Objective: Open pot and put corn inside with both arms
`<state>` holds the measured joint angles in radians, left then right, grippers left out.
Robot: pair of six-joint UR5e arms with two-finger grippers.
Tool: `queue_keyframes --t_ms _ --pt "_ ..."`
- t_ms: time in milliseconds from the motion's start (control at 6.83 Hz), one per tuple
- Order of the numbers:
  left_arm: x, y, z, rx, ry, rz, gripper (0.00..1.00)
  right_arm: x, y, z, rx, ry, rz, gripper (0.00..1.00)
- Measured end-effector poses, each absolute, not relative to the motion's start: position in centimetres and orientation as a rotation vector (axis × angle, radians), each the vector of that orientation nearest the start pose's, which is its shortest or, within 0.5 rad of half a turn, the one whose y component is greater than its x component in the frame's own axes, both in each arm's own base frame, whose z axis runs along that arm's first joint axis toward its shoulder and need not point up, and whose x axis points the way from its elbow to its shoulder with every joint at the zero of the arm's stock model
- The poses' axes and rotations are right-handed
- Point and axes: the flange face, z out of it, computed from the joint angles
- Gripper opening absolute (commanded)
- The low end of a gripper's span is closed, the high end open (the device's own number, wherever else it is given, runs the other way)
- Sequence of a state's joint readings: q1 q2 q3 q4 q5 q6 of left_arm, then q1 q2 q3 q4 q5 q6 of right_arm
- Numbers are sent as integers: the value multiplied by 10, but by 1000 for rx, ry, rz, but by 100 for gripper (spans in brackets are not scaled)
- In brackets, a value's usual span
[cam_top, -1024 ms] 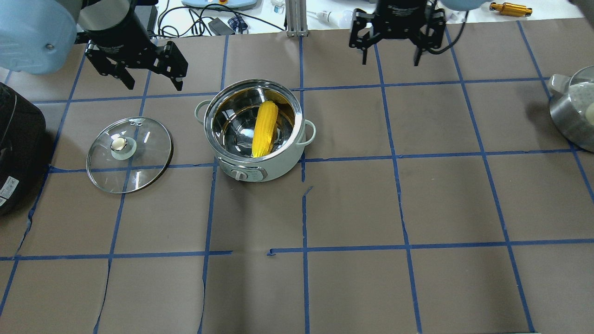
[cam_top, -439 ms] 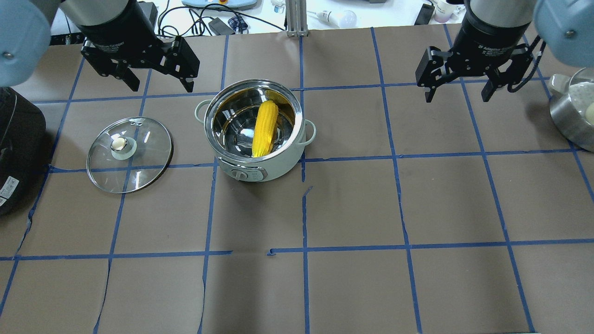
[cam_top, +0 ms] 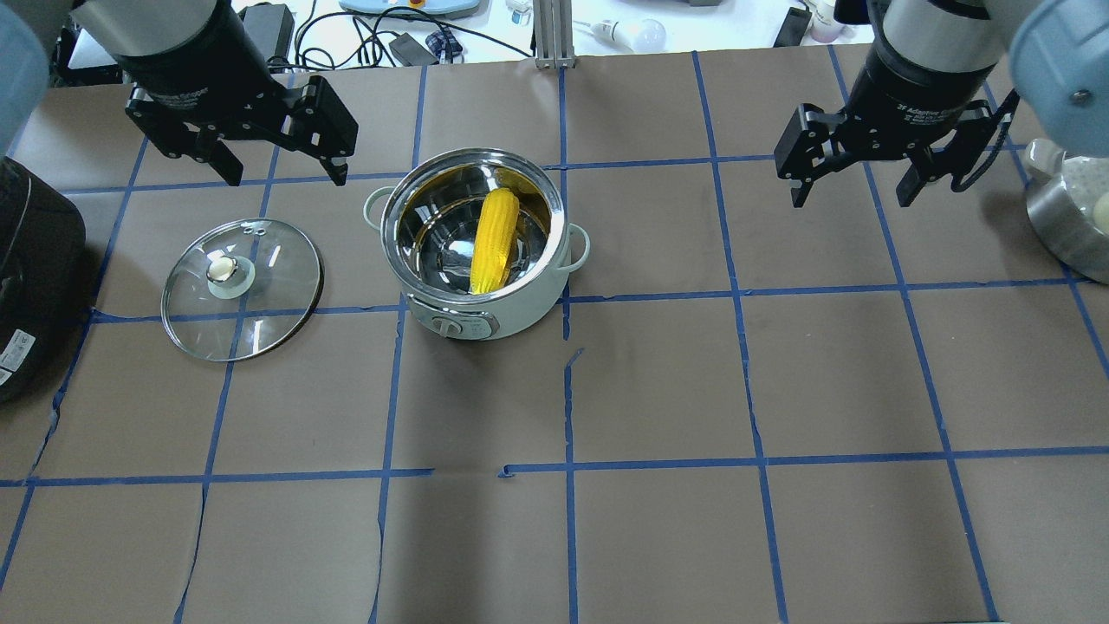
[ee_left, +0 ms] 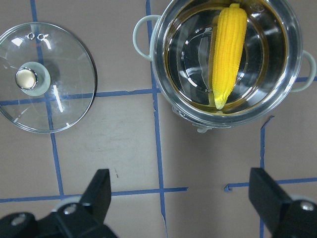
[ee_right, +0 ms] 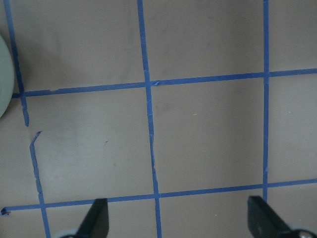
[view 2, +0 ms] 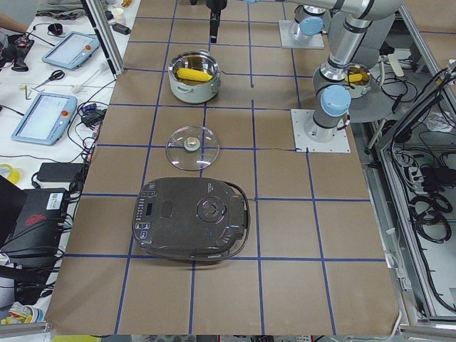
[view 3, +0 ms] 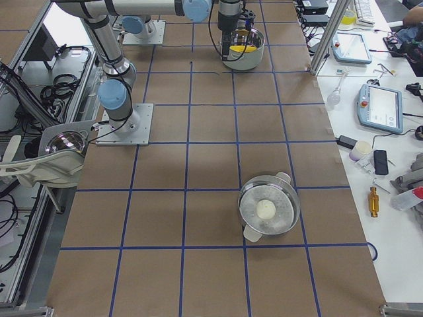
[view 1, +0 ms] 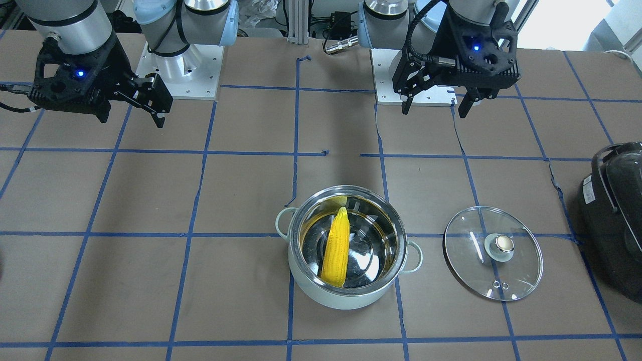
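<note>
One bright yellow tapered corn cob (cam_top: pixel 495 241), toy-like, rows of small kernels giving a bumpy surface; it lies inside the round pale mint-green pot (cam_top: pixel 524 314), slanted across the bowl, narrow tip toward the robot, blunt end up against the far wall.

Pot: one; open, shiny steel interior that mirrors the cob as a yellow smear; smooth matte green outer wall; two small loop side handles, one each side; a small dial on a panel low on the wall that faces the robot.

Clear round glass lid (cam_top: pixel 260 312): one; flat on the table to the pot's left, near but not touching; thin dark metal rim, brass-coloured knob (cam_top: pixel 223 269) on a pale green base, two tiny holes near its far edge.

Left gripper (cam_top: pixel 286 173): black, two fingers spread wide, nothing between them; above the table nearer the robot than the lid and the pot's left handle.

Right gripper (cam_top: pixel 852 198): black, fingers likewise apart and empty; well to the pot's right, over bare paper.

Table (cam_top: pixel 658 390): brown paper, matte, torn along some seams, marked in squares with blue tape.

Large black rounded appliance (cam_top: pixel 26 260): one; at the left edge, beyond the lid.

Second steel pot (view 3: pixel 269 210) with a pale round ball inside: one; far right of the table, well apart from everything else.
</note>
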<state>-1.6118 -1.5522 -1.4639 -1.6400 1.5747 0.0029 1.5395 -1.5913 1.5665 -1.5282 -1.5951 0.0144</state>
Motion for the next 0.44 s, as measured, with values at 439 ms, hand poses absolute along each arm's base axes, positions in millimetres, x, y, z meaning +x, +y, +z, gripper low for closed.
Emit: queue_keyframes --t_ms 439 --pt "-151 -475 545 70 3138 -68 100 117 -486 499 -36 3158 22 100"
